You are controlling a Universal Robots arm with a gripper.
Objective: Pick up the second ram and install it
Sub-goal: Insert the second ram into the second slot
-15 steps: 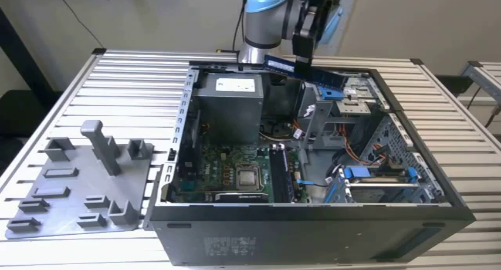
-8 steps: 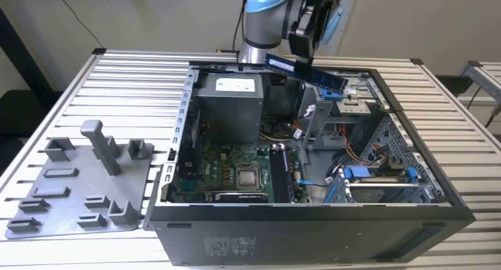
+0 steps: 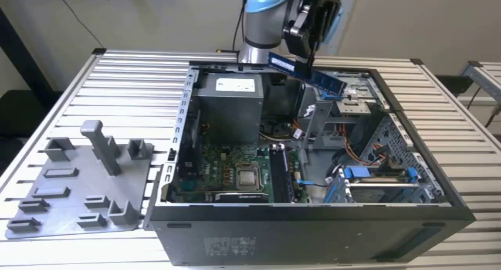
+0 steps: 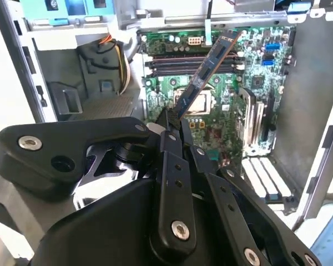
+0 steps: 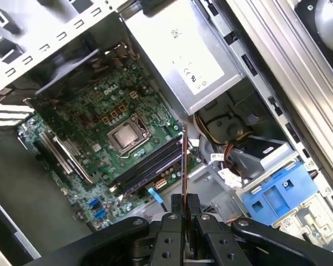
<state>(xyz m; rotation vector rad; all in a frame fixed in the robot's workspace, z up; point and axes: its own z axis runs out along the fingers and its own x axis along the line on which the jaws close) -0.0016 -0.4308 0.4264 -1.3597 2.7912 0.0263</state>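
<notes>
The second ram (image 3: 307,73), a long thin blue-green stick, hangs tilted in the air above the back of the open computer case (image 3: 188,135). My gripper (image 3: 302,58) is shut on it near its middle. In the second wrist view the ram (image 4: 208,69) slants out from my gripper (image 4: 171,124) over the green motherboard (image 4: 222,127). The first wrist view has the ram (image 5: 184,163) edge-on, rising from my gripper (image 5: 184,204) close to the dark memory slots (image 5: 147,166). The stick is well above the motherboard (image 3: 227,164) and touches nothing else.
A grey plastic tray of upright holders (image 3: 70,185) lies on the slatted table at the exterior view's left. Inside the case are the grey power supply (image 3: 231,100), a metal drive cage (image 3: 352,105), orange cables (image 3: 356,152) and a blue drive bracket (image 3: 368,173).
</notes>
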